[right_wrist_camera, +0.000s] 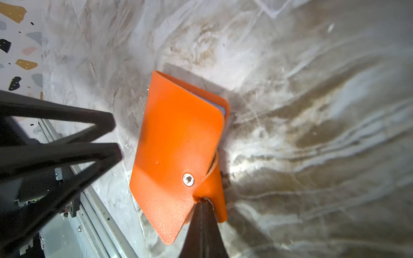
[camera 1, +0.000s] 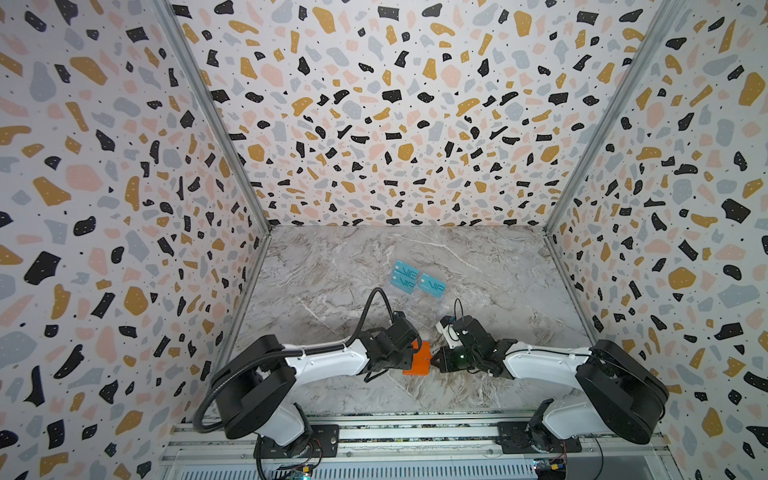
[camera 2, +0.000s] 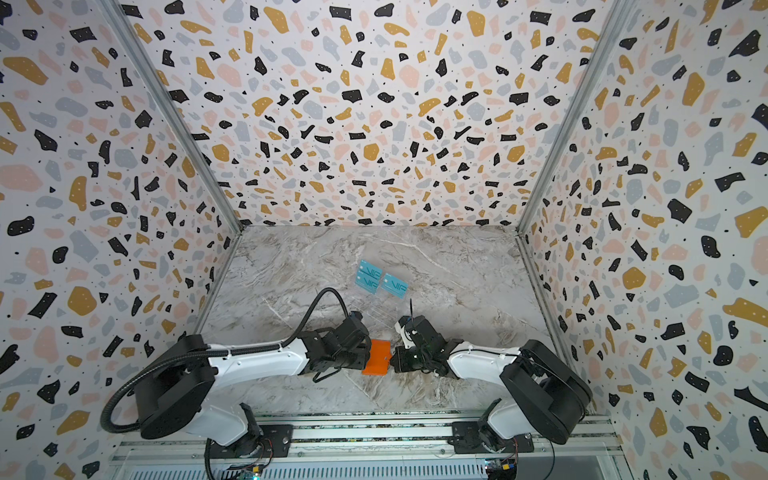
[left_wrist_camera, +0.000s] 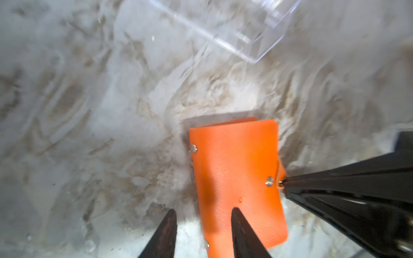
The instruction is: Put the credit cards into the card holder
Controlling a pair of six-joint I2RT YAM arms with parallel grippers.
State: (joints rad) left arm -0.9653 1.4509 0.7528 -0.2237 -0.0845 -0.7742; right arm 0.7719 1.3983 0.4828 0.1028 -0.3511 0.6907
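Near the front edge of the table [camera 1: 332, 270], about midway between its front corners, the orange card holder [camera 1: 417, 359] lies flat with its cover folded down. The right gripper [right_wrist_camera: 202, 201] is closed tight on the holder's snap tab [right_wrist_camera: 214, 189], which is off its metal stud [right_wrist_camera: 188, 179]. The clasp is therefore undone, but the holder is not yet spread open.

The left gripper [left_wrist_camera: 203, 210] stands partly open with nothing between its fingers. One finger is over the cover and one is beside the holder's edge; whether it presses down I cannot tell.

Toward the table's middle, a clear rack [camera 1: 415, 307] holds three teal credit cards [camera 1: 432, 286] in its far tiers, and its near tiers look empty. No gold cards show. A pale sliver of sleeves shows inside the holder, but whether any card sits there is hidden. I judge the task to be at an early stage, with the holder to be opened first and the cards loaded after.
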